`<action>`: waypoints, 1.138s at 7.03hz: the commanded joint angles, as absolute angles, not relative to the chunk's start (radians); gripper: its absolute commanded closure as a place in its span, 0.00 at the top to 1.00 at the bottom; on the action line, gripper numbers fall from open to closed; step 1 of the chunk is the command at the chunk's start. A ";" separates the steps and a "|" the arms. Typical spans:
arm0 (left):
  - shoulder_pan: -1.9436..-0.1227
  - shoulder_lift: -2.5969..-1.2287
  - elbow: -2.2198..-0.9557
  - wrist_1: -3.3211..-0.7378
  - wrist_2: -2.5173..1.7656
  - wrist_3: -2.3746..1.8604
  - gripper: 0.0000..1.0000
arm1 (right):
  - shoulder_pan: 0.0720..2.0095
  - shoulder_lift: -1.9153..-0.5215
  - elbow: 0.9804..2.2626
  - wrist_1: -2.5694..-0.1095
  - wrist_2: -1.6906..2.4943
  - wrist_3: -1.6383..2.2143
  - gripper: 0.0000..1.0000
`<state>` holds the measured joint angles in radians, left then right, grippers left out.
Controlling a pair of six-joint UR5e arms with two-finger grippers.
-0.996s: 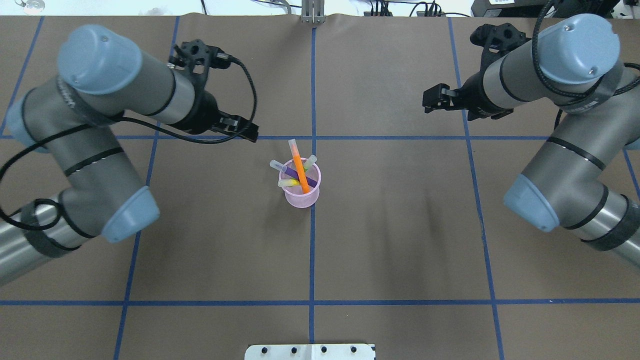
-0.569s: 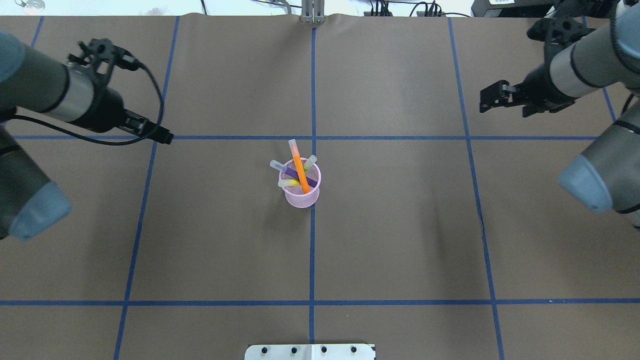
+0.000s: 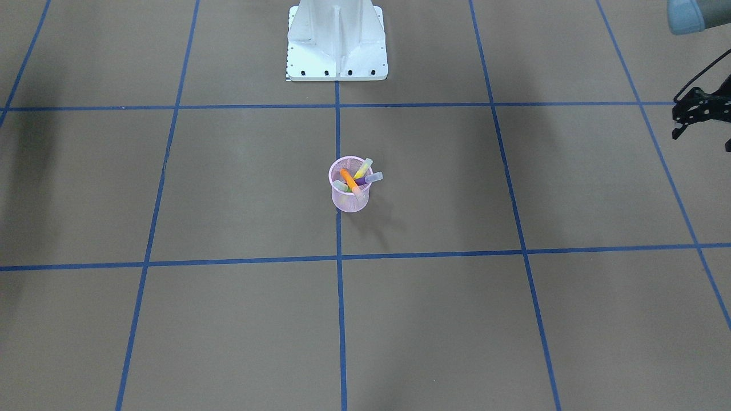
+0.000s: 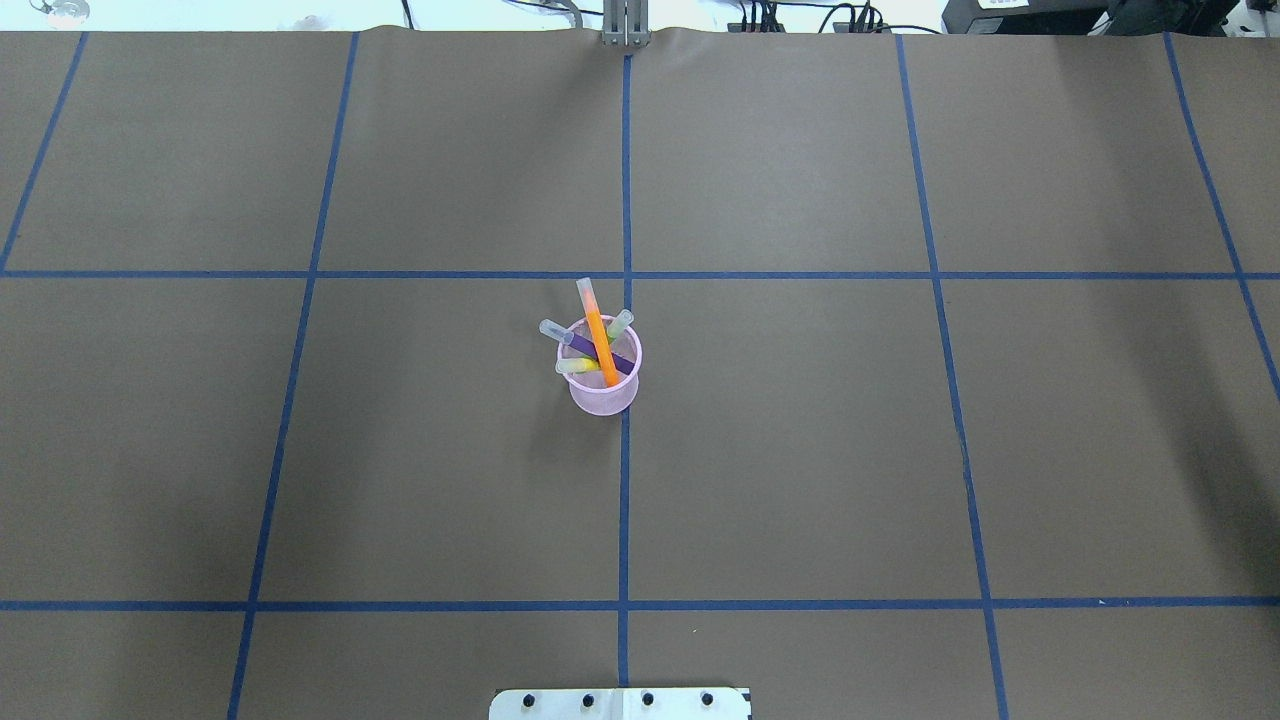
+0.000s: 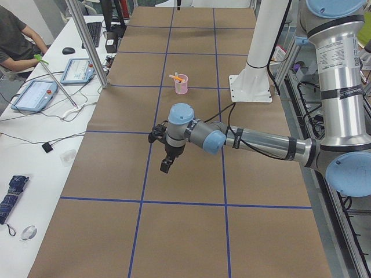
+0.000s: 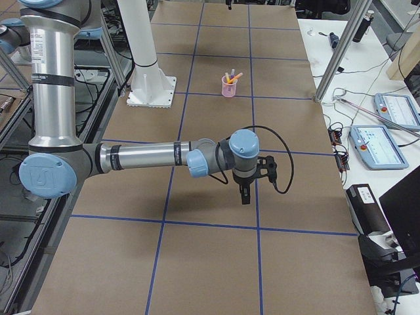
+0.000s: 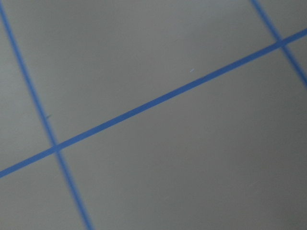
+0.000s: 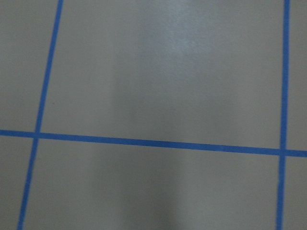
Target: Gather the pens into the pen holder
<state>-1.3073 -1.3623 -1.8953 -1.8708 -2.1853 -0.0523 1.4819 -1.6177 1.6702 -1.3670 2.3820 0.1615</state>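
Arms are being held outstretched, left tool and right tool pointing down, opening untellable. Pens are being leaned caps-up in the pen holder.

Blue tape lines cross brown paper below the left gripper. A folded umbrella and a tablet lie well apart from it.
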 commanded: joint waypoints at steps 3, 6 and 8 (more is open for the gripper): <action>-1.333 -1.356 -1.848 -1.821 -2.187 -0.035 0.99 | 1.508 -1.651 1.628 -1.371 2.347 0.097 1.00; -1.403 -1.406 -1.824 -1.713 -2.433 -0.176 0.99 | 1.491 -1.633 1.640 -1.423 2.353 0.098 1.00; -1.460 -1.410 -1.809 -1.681 -2.438 -0.024 0.99 | 1.493 -1.487 1.644 -1.665 2.346 0.097 1.00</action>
<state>-1.4141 -1.4005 -1.8197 -1.7101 -2.4204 -0.1082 1.4940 -1.5632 1.6427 -1.5346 2.3504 0.0979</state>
